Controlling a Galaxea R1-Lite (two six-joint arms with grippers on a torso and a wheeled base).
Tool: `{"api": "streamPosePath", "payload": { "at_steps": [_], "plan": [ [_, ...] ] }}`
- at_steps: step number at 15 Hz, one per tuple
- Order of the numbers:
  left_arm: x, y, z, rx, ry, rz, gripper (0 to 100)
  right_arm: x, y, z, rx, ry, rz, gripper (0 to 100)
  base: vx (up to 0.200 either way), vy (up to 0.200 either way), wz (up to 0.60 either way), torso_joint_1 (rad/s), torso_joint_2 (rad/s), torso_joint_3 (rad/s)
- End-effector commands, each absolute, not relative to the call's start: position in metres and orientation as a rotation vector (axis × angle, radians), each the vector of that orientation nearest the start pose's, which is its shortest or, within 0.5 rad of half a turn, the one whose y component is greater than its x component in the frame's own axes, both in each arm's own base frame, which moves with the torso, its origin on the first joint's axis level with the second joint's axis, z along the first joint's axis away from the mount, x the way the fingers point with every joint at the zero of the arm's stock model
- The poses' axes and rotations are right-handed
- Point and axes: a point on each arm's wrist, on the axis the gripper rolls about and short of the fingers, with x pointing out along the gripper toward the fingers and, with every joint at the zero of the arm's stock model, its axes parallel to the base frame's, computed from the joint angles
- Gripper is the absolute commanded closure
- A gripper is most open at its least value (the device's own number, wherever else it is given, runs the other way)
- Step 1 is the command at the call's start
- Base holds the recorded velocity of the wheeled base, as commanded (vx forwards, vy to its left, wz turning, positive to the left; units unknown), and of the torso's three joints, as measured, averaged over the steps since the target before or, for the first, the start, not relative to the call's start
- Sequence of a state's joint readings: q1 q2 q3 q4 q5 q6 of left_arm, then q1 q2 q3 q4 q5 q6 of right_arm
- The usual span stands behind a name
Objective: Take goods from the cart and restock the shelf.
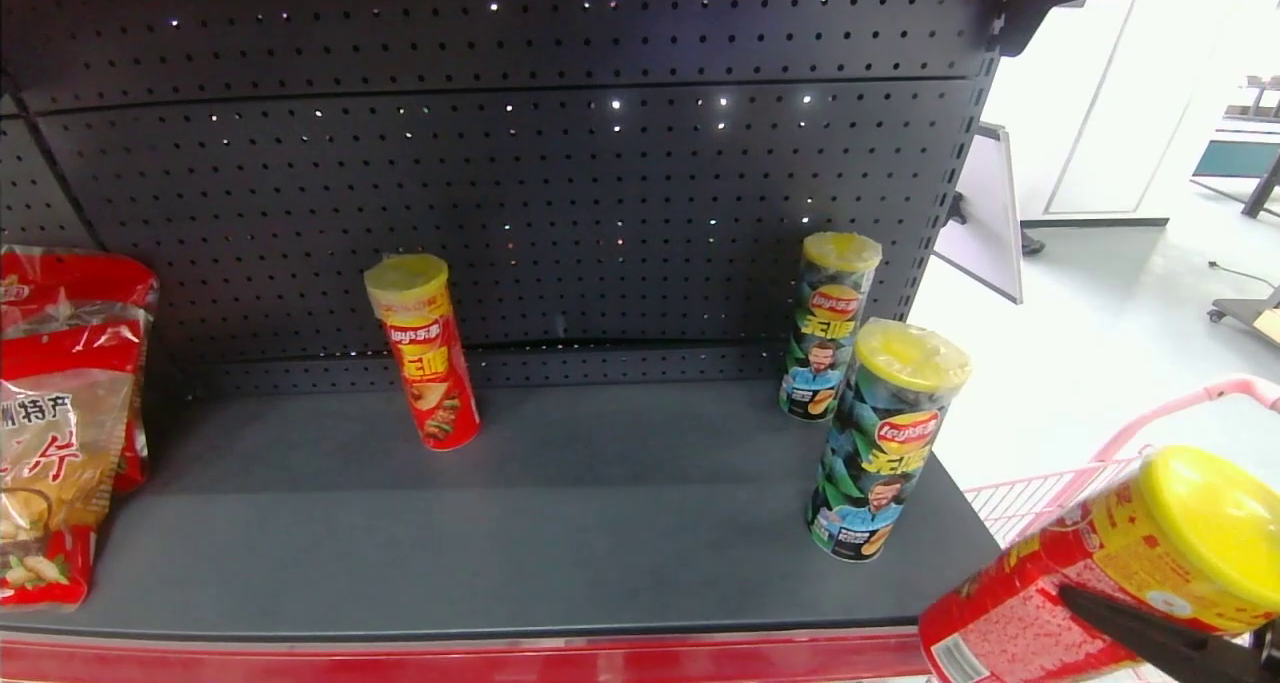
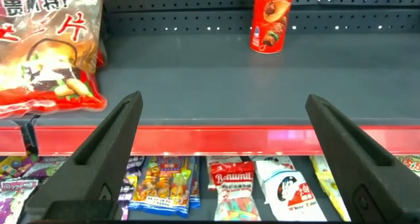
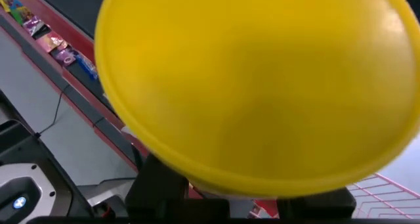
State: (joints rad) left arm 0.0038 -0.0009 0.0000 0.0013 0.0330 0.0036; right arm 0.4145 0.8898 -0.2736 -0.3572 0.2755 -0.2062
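Red can (image 1: 1010, 603), yellow lid (image 1: 1210, 523), tilted, at 4 o'clock off shelf (image 1: 600, 503) front corner, over pink cart (image 1: 1020, 503). R jaws clamp it. L jaws wide, empty, facing shelf lip.

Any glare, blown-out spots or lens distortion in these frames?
Head view: the floor right of the shelf is blown out, light pinpricks shine through the pegboard, and the near green can leans outward, likely lens distortion. Left wrist view: mild sheen on the snack bag. Right wrist view: the yellow lid is unevenly lit, with pale glare at its upper right.
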Motion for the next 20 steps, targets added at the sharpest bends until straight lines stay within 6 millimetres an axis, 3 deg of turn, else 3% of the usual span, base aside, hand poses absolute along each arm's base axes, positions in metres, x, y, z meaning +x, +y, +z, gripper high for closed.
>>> {"api": "streamPosePath", "payload": {
  "at_steps": [1, 3, 9, 17, 20],
  "plan": [
    [-0.023, 0.001, 0.075, 0.005, 0.002, 0.038, 0, 0.088, 0.053, 0.17, -0.233, 0.198, 0.75, 100, 0.0, 0.0, 0.0, 0.0, 0.0, 0.0],
    [-0.023, 0.001, 0.075, 0.005, 0.002, 0.038, 0, 0.088, 0.061, 0.172, -0.248, 0.199, 0.77, 100, 0.0, 0.0, 0.0, 0.0, 0.0, 0.0],
    [-0.023, 0.001, 0.075, 0.005, 0.002, 0.038, 0, 0.089, 0.065, 0.17, -0.259, 0.217, 0.78, 100, 0.0, 0.2, 0.0, 0.002, 0.0, 0.002],
    [-0.023, 0.001, 0.075, 0.006, 0.002, 0.038, 0, 0.09, 0.066, 0.168, -0.261, 0.23, 0.781, 100, 0.0, 0.0, 0.0, 0.0, 0.0, 0.0],
    [-0.023, 0.001, 0.075, 0.005, 0.002, 0.038, 0, 0.091, 0.066, 0.167, -0.262, 0.236, 0.781, 100, -0.2, -0.2, 0.0, 0.007, 0.0, 0.004]
  ]
}}
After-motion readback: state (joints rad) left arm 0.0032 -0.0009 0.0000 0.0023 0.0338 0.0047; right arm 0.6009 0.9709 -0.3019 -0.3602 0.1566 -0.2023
